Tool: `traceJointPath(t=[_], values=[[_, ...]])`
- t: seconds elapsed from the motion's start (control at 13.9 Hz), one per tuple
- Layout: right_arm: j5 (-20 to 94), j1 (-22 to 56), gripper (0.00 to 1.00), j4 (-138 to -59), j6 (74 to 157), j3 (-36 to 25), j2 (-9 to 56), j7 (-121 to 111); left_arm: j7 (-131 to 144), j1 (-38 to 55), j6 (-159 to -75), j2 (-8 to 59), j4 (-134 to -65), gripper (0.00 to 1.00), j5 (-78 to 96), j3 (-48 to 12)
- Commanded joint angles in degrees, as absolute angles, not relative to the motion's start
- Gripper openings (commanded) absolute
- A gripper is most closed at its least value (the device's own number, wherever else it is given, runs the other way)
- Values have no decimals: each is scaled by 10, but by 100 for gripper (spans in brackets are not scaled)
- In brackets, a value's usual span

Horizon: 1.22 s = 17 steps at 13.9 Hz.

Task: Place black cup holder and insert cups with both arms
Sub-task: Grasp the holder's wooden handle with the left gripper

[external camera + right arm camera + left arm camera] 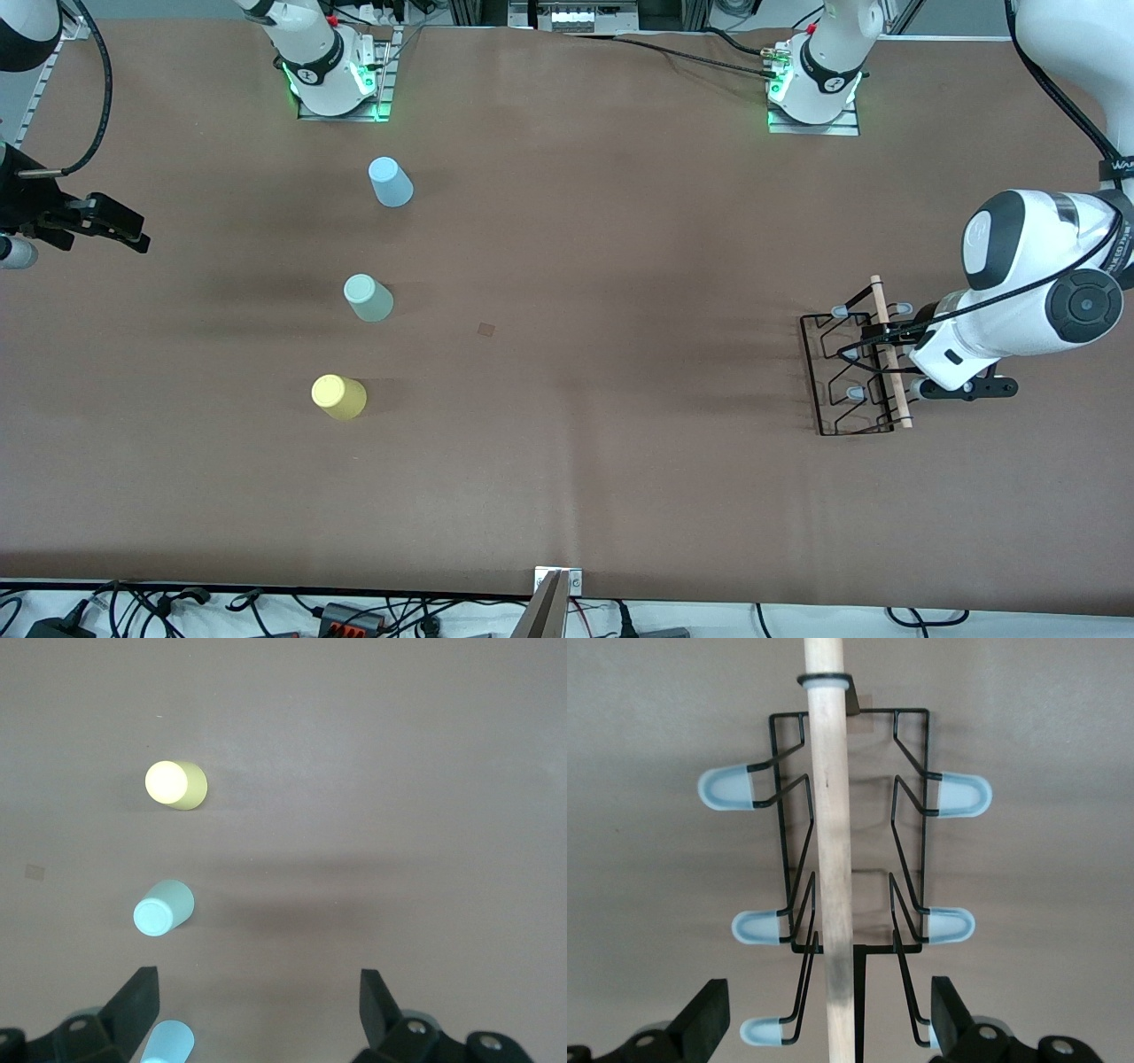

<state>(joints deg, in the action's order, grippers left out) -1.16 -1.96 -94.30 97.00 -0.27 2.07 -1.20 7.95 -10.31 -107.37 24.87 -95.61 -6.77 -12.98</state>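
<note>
The left claw (828,1028) hangs over the black cup holder (850,372) at the left arm's end of the counter (620,496), its two fingers spread wide with the light wooden rod handle (831,859) running up between them, touching neither as far as the left wrist view shows. That rod looks like the sensible place to take hold: it is stiff, round and thick enough for the pads, though smooth wood may turn in the grip, so a hold near its middle would probably keep the rack from tipping. The rack itself is thin black wire, likely light and rigid but springy at the pale-blue-tipped pegs (728,788), which stand out to either side and could snag. Nothing sits on any peg; the rack is empty. The right claw (257,1019) waits over the counter's edge at the right arm's end, fingers likewise apart and holding nothing. Toward that end three cups stand mouth down in a row, well apart from the rack: the light blue cup (390,182) farthest from the front camera, the pale mint green cup (368,297) between, the yellow cup (337,396) nearest. They appear to be thin plastic, light and slippery, easily knocked over or squeezed out of shape, so a gentle pinch across the body seems best.
</note>
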Motion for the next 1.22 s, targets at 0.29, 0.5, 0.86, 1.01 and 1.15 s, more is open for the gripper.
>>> traceJointPath(t=[0.29, 0.5, 0.86, 1.01, 1.15], values=[[-5, -19, 100, -951, 973, -2, 11, -18, 82, -103, -1062, 280, -943, 77, -82, -132], [-5, -19, 100, -950, 973, -2, 11, -18, 81, -101, -1062, 279, -939, 49, -82, -133], [-5, -19, 100, -950, 972, -2, 11, -18, 83, -95, -1060, 278, -936, 9, -77, -134], [-5, -19, 100, -950, 972, -2, 11, -18, 83, -92, -1060, 275, -934, 1, -76, -134], [-5, -19, 100, -950, 969, -2, 11, -18, 83, -81, -1055, 269, -929, 1, -76, -134]])
